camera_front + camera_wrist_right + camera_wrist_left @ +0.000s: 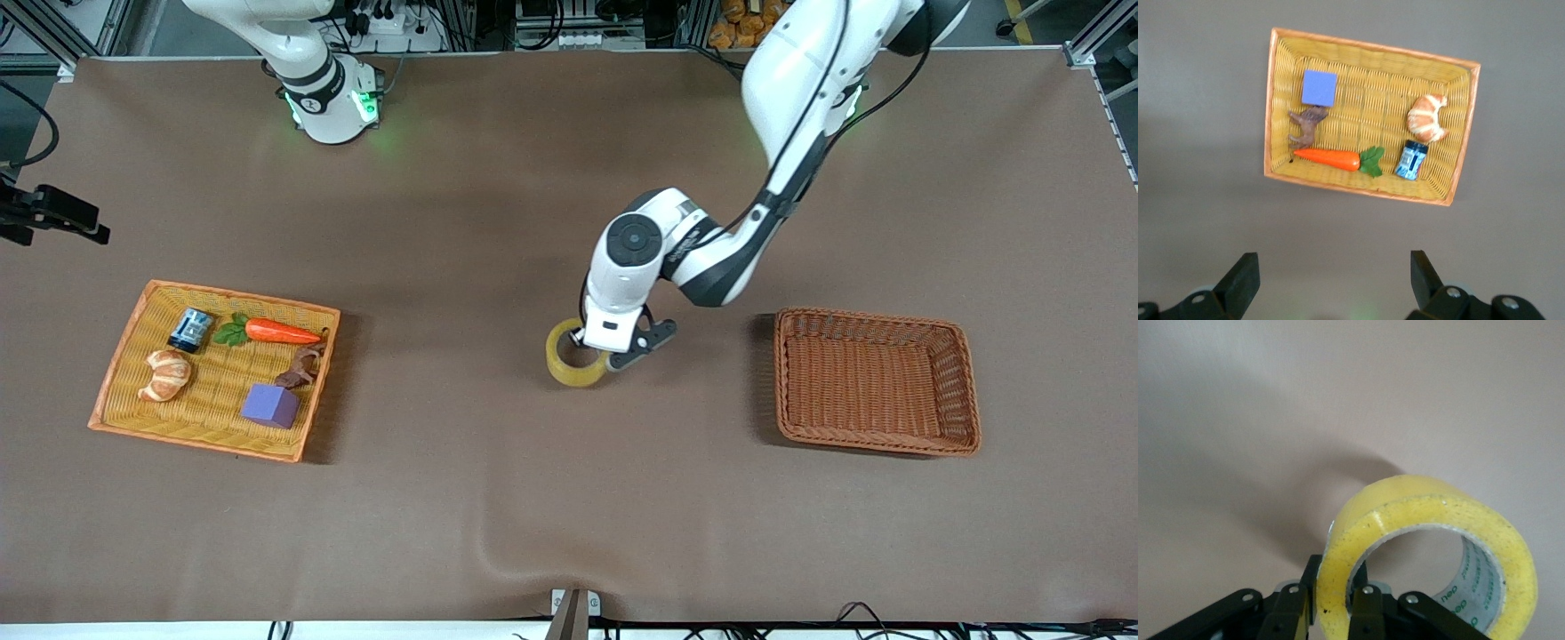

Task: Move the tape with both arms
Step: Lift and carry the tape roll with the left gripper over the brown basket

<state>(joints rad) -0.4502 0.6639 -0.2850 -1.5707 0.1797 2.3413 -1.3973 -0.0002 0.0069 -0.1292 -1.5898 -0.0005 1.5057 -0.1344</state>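
Where the brown tabletop (498,498) lies nearest the front camera: bare cloth with a slight wrinkle at its edge.
Purple block (270,405): nearest item in the yellow wicker tray (124,356), at the right arm's end of the tabletop.
Croissant (165,373): in the same tray, a little farther from the front camera than the block.
Brown animal figure (300,366): in the tray, just beside the block.
Tape (576,359): translucent yellowish roll near the tabletop's middle, between the two baskets, hanging tilted from the left claw, clear of the table.
Left claw (613,354): raised with the tape, fingers (1365,607) clamped on the roll's wall, one inside the ring and one outside.
Brown wicker basket (876,443): toward the left arm's end of the tabletop, well apart from the tape.
Carrot (281,332): in the yellow tray, farther from the front camera than the block.
Small blue can (190,329): in the tray beside the carrot's green leaves.
Right claw (1331,283): fingers spread wide and holding nothing, hanging high over the tabletop near the yellow tray; this arm waits.
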